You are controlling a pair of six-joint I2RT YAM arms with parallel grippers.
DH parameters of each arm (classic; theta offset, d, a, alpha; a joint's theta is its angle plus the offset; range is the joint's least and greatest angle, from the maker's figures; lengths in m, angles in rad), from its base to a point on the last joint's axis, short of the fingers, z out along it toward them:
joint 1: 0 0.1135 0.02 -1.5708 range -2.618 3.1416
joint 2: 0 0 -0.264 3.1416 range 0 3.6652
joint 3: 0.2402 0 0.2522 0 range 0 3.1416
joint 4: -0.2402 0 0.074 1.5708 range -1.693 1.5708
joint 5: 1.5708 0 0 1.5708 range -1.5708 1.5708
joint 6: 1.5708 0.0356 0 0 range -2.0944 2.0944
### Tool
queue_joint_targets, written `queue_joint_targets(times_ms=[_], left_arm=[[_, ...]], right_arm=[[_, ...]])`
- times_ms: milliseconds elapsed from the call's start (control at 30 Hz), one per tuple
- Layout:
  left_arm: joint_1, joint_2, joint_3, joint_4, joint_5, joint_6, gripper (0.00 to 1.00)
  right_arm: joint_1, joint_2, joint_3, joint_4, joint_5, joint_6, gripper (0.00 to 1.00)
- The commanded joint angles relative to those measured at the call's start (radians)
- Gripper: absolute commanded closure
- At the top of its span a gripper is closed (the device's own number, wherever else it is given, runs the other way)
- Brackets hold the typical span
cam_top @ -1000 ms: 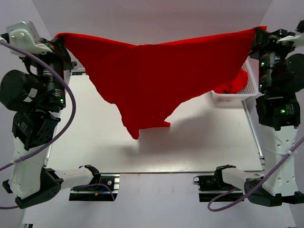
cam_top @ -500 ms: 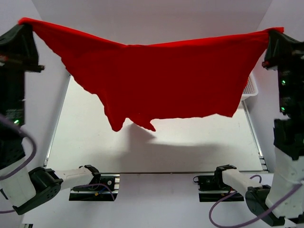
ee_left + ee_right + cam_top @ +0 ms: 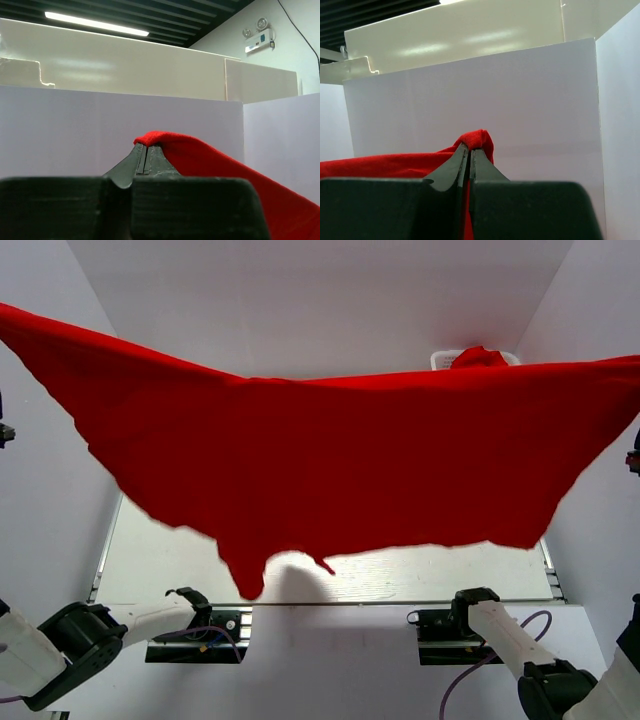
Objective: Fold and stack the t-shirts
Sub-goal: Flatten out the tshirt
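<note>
Spread t-shirt [image 3: 330, 460]: 1 red t-shirt hangs in the air above the table, stretched wide from the left edge of the top view to its right edge. The upper hem is nearly taut, with a shallow dip in the middle.
Held corners: both run out of frame in the top view and show only in the wrist views.
Lower edge: ragged. It drops to 1 point left of centre, over the near edge of the table, with a small tab of cloth just beside it.
Left pincer [image 3: 146, 149]: the 2 fingers are pressed together, clamped on 1 corner of the spread t-shirt. The cloth folds over the tips and falls away to the right.
Right pincer [image 3: 469, 150]: fingers together, clamped on the other corner. The cloth bunches over the tips and runs off to the left.
Table [image 3: 420, 575]: white. Only a strip along its near edge shows under the cloth, crossed by the shirt's shadow.
Basket [image 3: 443, 359]: white, toward the far right of the table. Only its rim shows above the upper hem.
Red heap [image 3: 478, 354]: red cloth rising over the basket's rim. How many pieces, cannot tell.
Left arm [image 3: 70, 635], right arm [image 3: 510, 630]: their lower links sit at the bottom corners of the top view.
</note>
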Motion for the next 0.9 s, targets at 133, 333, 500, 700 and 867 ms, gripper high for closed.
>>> queue_joint_targets(times_ms=[133, 333, 500, 700, 867], left_arm=[[0.013, 0.061, -0.081, 0.077, -0.055, 0.042, 1.0], [0.0, 0.171, -0.301, 0.239, -0.4, 0.223, 1.0], [0.043, 0.272, -0.678, 0.459, -0.65, 0.277, 1.0], [0.221, 0.459, -0.943, 0.618, -0.643, 0.181, 1.0], [0.313, 0.789, -0.868, 0.56, -0.501, 0.052, 1.0]], right_arm=[[0.0, 0.009, -0.123, 0.025, 0.041, 0.018, 1.0], [-0.002, 0.025, -0.546, 0.183, 0.041, 0.117, 1.0], [0.001, 0.086, -0.942, 0.411, 0.012, 0.255, 1.0], [0.004, 0.383, -1.03, 0.512, -0.053, 0.268, 1.0], [0.001, 0.719, -0.888, 0.505, -0.102, 0.208, 1.0]])
